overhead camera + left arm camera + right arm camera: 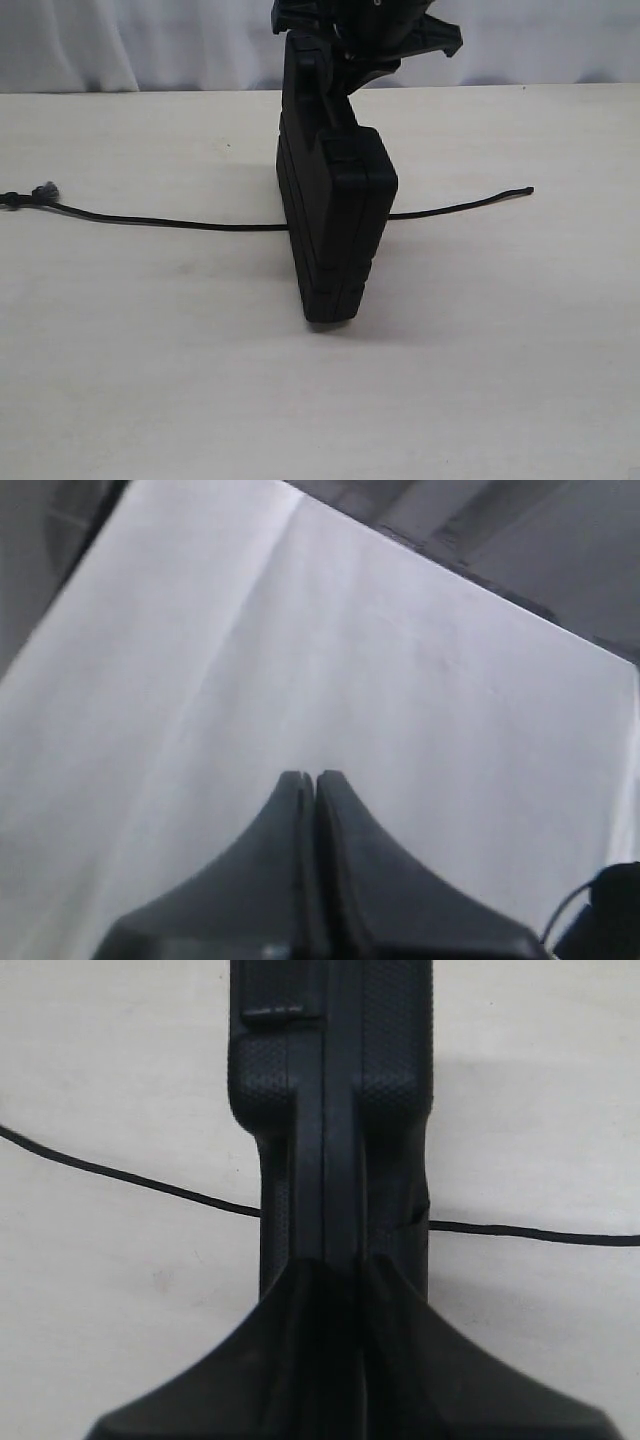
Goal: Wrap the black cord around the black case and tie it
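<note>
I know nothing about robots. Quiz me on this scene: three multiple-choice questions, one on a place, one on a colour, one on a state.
1. Where is the cord relative to the case? A. Coiled on top. B. Along the table, out to both sides. C. Wound twice around.
2. What colour is the case? A. Black. B. Red. C. White.
3. How is the case? A. Lying flat. B. Open. C. Standing on edge, held by the right jaws.
Answers: 1 B, it runs out left and right of the case; 2 A, plainly black; 3 C, the right wrist view shows jaws clamping its handle.
</note>
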`<state>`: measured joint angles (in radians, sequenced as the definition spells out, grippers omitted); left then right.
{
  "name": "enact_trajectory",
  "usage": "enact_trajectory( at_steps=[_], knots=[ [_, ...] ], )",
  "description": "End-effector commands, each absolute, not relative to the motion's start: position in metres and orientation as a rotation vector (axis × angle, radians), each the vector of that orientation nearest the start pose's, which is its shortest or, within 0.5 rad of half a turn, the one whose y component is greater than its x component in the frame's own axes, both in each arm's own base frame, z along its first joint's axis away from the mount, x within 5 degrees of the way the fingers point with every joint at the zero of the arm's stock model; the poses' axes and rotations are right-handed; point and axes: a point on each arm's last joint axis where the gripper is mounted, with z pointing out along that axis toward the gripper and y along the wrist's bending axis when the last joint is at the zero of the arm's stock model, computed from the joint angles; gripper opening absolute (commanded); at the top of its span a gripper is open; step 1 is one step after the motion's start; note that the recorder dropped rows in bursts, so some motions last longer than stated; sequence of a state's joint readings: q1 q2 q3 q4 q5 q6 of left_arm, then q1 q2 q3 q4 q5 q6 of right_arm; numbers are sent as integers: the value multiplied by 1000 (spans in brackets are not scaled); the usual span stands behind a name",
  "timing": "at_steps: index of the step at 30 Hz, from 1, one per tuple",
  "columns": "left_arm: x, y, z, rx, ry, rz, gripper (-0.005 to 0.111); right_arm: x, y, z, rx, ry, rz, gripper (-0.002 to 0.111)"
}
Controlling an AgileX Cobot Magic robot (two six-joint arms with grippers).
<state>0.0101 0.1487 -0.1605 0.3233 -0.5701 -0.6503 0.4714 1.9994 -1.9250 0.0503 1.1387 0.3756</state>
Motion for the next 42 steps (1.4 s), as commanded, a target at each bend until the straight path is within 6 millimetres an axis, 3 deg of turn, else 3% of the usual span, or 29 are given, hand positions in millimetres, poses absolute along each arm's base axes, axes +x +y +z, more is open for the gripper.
enact_trajectory(
  at_steps=[1, 7, 12, 16, 22, 27, 32, 42],
  knots=[
    [78, -35, 329, 199, 1015, -499, 0, 395, 200, 274, -156, 2857, 196, 4],
    [140, -63, 339, 531, 1067, -693, 0, 395, 200, 274, -156, 2857, 196, 4],
    [196, -77, 314, 645, 1191, -843, 0, 397, 202, 275, -153, 2822, 215, 4],
    [221, -104, 288, 798, 1228, -877, 0, 399, 202, 276, -152, 2807, 223, 4],
    [225, -146, 255, 1032, 1147, -846, 0, 399, 202, 276, -152, 2807, 223, 4],
    [226, -164, 234, 1150, 1160, -770, 0, 398, 202, 276, -153, 2809, 222, 4],
    [229, -176, 227, 1093, 1160, -784, 0, 399, 202, 276, -152, 2807, 223, 4],
    [233, -207, 219, 1159, 1154, -814, 0, 398, 202, 276, -152, 2812, 225, 4]
  ],
)
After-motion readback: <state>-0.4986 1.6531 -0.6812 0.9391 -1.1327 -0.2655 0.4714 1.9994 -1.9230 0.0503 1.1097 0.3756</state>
